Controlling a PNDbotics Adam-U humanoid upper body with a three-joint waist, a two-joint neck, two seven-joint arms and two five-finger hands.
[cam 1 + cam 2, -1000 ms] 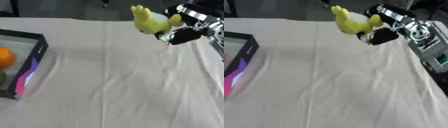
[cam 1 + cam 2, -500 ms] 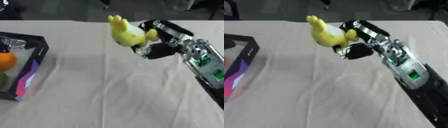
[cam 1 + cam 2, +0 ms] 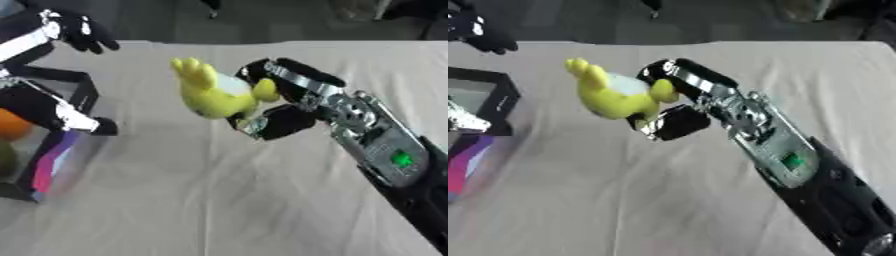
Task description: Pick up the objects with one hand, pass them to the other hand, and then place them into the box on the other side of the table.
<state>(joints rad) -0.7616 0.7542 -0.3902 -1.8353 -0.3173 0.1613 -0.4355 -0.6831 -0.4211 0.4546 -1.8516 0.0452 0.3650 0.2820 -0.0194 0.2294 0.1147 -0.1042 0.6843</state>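
Note:
A yellow plush toy (image 3: 210,97) hangs above the middle of the table, held in the curled fingers and thumb of my right hand (image 3: 284,120). That arm reaches in from the lower right. My left hand (image 3: 35,102) comes in at the upper left, above the box, with its black fingers (image 3: 83,34) spread open and nothing in it. It is a short way left of the toy and does not touch it. The black box (image 3: 502,102) stands at the table's left edge, partly hidden by the left hand.
In the box lie an orange fruit (image 3: 10,125) and something green (image 3: 5,160); its side wall shows pink and purple (image 3: 52,162). A beige cloth (image 3: 219,200) covers the table, with wrinkles. The dark floor lies beyond the far edge.
My right hand has carried the plush toy leftward from the far right to the middle. My left hand has come into view over the box. The view has barely shifted.

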